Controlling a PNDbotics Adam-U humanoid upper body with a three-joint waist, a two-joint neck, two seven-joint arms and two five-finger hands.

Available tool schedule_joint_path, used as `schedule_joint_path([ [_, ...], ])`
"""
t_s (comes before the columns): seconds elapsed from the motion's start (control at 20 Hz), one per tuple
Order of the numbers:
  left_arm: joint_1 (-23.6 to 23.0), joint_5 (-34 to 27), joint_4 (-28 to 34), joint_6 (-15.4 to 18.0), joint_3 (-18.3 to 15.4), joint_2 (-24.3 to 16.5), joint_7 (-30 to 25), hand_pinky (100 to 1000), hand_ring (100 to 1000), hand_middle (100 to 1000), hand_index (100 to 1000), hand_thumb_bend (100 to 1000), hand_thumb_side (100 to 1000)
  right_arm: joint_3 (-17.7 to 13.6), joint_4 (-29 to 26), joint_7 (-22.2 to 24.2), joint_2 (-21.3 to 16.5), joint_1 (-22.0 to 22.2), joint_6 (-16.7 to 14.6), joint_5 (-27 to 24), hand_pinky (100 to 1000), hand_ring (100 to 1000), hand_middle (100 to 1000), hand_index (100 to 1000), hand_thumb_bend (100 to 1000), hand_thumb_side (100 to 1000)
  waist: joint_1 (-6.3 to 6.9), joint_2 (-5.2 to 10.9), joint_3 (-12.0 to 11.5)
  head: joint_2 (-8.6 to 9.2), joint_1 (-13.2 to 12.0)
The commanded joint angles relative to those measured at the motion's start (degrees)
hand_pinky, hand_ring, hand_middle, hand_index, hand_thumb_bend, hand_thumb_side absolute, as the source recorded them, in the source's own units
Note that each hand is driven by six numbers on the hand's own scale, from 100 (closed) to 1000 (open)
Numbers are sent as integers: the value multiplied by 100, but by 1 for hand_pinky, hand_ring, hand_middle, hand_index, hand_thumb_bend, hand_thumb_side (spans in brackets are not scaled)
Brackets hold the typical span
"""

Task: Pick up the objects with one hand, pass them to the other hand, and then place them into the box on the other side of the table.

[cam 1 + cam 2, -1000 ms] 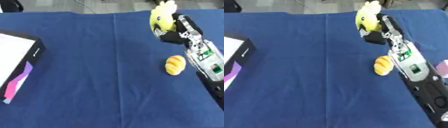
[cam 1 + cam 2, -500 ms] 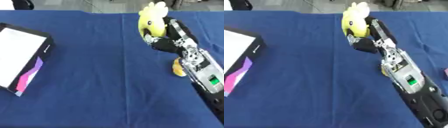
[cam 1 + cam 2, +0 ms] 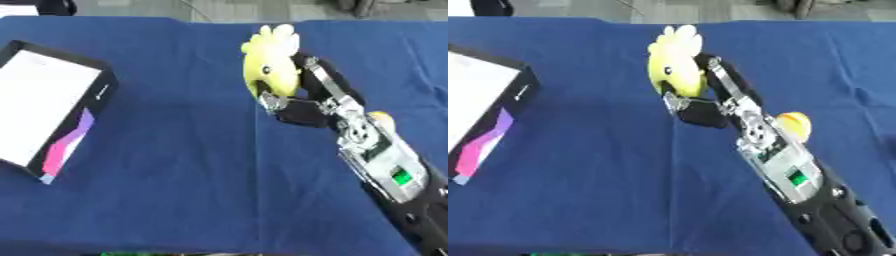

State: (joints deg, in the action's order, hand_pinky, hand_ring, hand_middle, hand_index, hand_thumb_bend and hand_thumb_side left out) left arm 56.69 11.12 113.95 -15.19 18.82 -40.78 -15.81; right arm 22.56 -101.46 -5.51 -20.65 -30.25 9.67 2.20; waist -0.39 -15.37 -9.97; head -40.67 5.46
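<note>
The right hand (image 3: 302,102) was closed around the yellow chick toy (image 3: 269,67), thumb curled under its lower front and fingers wrapped behind its back. The toy sat at the far tip of the hand, its long axis running up and away from the palm, crest pointing to the far side of the bench (image 3: 175,165). It was lifted clear of the blue cloth.

The left hand showed in neither view, so the right was the only hand near the toy. The coming pass would probably have to carry the toy leftward from this hand, toward wherever the left hand came in.

The box (image 3: 52,107) lay well apart to the hand's left, across an open stretch of cloth, its white inside facing up and its pink and purple side toward the near edge. Nothing stood between the hand and the box.

A small orange-yellow object (image 3: 792,122) lay just beside the wrist on its right, partly hidden by the forearm in the left eye view. It sat behind the line of travel, so it seemed unlikely to hinder a move to the left.
</note>
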Motion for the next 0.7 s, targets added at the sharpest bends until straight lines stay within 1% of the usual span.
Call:
schedule_joint_path([
  [0.05,179,244,64,-19,153,92,-255,837,803,786,839,536,609,59,80,10,132,-63,-237,102,800,571,428,649,100,100,32,152,-21,-43,-6],
  [0.2,231,490,64,-102,301,206,-459,839,806,789,839,526,597,123,218,-65,269,-47,-468,193,799,570,428,649,100,100,26,165,-27,-81,-33],
  [0.4,325,749,64,-177,500,356,-807,843,816,799,849,516,598,248,428,-125,450,-75,-670,410,799,571,430,649,100,100,9,179,-42,-140,-58],
  [0.55,394,1179,64,-130,597,427,-1147,849,829,812,861,510,593,296,531,-186,539,-108,-814,619,798,571,431,648,100,100,10,185,-70,-180,-78],
  [0.6,396,1353,64,-108,613,457,-1252,849,830,814,862,506,588,286,560,-301,568,-120,-836,734,797,570,431,648,100,100,9,186,-75,-177,-88],
  [0.7,387,1632,64,-93,645,511,-1416,851,833,816,865,503,579,309,643,-678,653,-137,-798,934,796,570,431,648,100,100,3,189,-78,-174,-90],
])
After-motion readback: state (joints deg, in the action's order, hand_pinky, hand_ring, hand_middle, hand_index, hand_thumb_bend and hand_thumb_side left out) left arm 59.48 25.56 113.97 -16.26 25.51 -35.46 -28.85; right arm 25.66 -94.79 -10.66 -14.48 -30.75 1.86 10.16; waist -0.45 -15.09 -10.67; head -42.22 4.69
